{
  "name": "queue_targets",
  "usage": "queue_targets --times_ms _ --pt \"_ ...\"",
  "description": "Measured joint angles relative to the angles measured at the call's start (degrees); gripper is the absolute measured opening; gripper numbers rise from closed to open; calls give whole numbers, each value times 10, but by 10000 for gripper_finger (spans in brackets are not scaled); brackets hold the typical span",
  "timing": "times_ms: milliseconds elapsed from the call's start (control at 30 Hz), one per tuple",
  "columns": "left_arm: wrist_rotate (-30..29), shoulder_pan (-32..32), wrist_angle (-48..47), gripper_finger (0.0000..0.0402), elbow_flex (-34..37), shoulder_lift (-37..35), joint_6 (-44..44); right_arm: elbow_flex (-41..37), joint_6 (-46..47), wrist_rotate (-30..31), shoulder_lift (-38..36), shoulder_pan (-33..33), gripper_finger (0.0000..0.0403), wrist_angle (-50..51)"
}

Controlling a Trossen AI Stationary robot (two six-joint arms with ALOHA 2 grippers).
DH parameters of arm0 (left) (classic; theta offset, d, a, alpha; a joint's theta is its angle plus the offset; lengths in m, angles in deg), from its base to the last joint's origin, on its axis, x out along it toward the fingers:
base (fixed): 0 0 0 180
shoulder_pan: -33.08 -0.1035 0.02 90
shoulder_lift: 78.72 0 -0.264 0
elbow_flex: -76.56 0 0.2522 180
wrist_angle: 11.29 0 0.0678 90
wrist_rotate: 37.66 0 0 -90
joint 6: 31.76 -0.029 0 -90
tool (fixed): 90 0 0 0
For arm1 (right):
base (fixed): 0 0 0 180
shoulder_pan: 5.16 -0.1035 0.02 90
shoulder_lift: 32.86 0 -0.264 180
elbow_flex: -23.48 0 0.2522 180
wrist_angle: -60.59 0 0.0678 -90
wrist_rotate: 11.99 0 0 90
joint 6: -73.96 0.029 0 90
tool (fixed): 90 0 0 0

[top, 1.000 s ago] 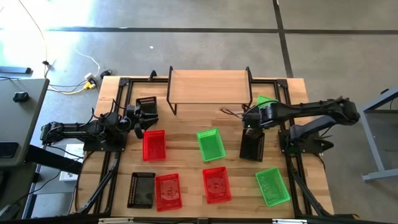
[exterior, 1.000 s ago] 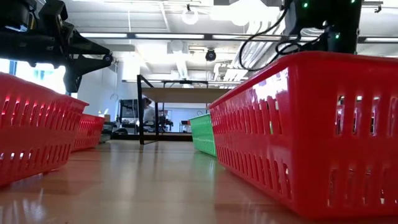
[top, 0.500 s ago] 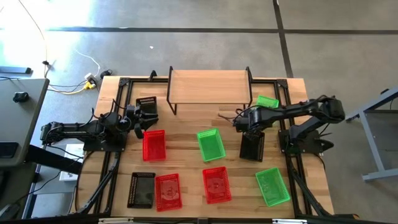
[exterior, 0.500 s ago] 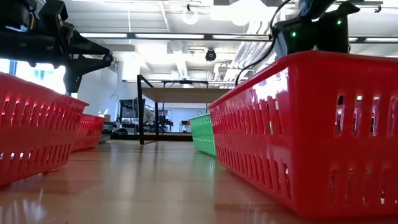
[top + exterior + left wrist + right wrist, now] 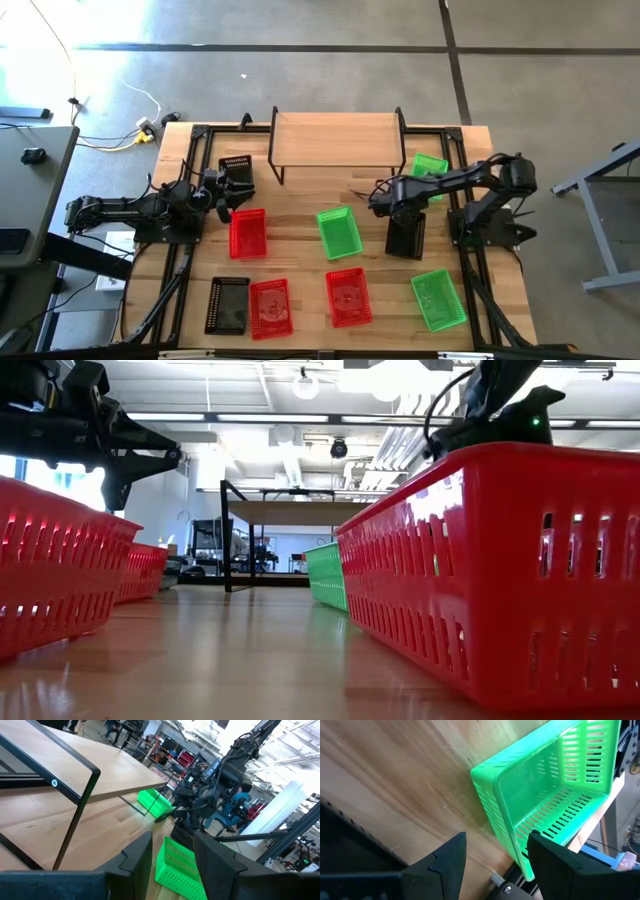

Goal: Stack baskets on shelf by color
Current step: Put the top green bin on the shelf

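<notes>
The shelf [image 5: 335, 135] stands at the table's far middle, its plank top bare. Red, green and black baskets sit singly on the tabletop. My right gripper [image 5: 372, 197] hangs open over bare wood beside a black basket [image 5: 405, 236], fingers slanting down toward the table's right. In its wrist view the right gripper [image 5: 497, 865] has nothing between its fingers. A green basket [image 5: 555, 795] sits off to its far right by the table rail. My left gripper [image 5: 232, 192] waits open and level at the left, between a black basket [image 5: 235, 170] and a red one [image 5: 248, 232].
A green basket [image 5: 339, 232] sits mid-table. Along the near edge stand a black basket [image 5: 228, 305], two red ones [image 5: 270, 307] [image 5: 348, 297] and a green one [image 5: 438, 299]. Black rails [image 5: 460, 190] run along the table's sides. Bare wood [image 5: 320, 190] lies before the shelf.
My right gripper has come down almost in place, and its fingers have tipped toward the table's right. No basket has moved.
</notes>
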Motion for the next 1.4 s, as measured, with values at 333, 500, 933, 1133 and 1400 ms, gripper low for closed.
queue_targets --times_ms 333,500,933,1133,1400 --pt "0 0 -2 133 0 0 0 0 -15 -8 20 36 184 0" --pt "0 0 -2 133 0 0 0 0 -32 -23 20 58 142 0" --pt "0 0 -2 133 0 0 0 0 -59 -53 20 79 57 -4" --pt "0 0 -2 133 0 0 0 0 -60 -57 20 79 10 -4" --pt "0 0 -2 133 0 0 0 0 -57 -58 20 78 3 9"
